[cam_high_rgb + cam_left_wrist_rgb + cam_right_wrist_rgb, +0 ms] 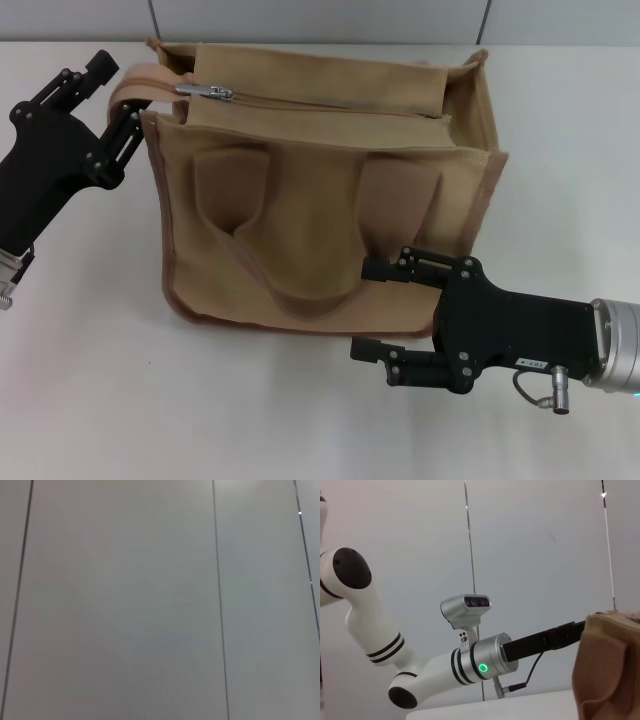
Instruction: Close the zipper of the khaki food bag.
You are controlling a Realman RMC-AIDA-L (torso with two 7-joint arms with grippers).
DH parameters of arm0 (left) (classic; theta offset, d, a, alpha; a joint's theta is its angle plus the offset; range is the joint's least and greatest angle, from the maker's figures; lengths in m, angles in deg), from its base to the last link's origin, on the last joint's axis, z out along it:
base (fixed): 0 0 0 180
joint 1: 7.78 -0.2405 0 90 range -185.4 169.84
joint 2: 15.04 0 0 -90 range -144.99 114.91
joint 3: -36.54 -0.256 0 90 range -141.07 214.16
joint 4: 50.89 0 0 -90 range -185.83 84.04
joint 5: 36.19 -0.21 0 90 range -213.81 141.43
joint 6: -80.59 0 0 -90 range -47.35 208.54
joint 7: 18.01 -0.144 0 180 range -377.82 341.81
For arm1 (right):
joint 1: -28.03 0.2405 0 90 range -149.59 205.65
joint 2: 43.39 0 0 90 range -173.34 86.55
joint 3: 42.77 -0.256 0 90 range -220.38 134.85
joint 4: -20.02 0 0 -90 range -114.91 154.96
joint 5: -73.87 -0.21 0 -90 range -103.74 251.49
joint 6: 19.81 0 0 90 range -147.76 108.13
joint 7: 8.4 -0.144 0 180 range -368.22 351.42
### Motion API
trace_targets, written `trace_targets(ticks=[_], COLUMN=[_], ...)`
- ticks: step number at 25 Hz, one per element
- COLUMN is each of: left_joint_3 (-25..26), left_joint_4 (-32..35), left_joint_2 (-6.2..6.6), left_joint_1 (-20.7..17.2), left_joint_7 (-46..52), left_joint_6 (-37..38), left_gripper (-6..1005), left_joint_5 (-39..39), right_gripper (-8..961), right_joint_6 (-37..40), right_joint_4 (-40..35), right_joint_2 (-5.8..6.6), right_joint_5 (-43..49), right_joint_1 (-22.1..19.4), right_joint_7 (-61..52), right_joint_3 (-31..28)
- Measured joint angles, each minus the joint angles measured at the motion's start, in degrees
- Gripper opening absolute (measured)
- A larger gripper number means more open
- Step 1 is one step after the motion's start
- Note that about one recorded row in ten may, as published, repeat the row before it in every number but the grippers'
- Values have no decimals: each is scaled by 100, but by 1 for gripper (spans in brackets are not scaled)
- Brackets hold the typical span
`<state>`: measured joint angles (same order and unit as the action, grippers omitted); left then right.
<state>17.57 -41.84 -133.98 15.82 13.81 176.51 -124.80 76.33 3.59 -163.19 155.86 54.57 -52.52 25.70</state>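
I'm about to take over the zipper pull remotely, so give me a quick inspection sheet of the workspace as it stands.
Surface: white table, bare around the bag.
Bag: khaki bag upright, handles hanging down its front.
Zipper: pull at the bag's left end; the line beyond it looks closed, its right end unclear.
Clutter: nothing seen.
Left gripper: at the bag's top left corner, fingers against the end loop; a grip cannot be confirmed.
Right gripper: open, at the bag's lower front right, holding nothing.
Cables: short lead on the right wrist.
Surroundings: grey panelled wall.
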Motion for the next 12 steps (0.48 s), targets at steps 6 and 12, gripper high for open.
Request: trace_targets(ticks=[6,12], left_joint_3=[-29,-35], left_joint_4=[-7,-39], left_joint_2=[-9,-9], left_joint_1=[-9,-22], left_joint_7=[-13,-14], left_joint_6=[0,18], left_gripper=[408,265], left_joint_5=[-11,-8], right_gripper=[757,757], right_joint_6=[0,1], right_joint_4=[14,22], right_joint_2=[0,0], right_joint_5=[-51,-51], right_joint_1=[0,0], right_joint_7=[0,0], right_joint_3=[0,0])
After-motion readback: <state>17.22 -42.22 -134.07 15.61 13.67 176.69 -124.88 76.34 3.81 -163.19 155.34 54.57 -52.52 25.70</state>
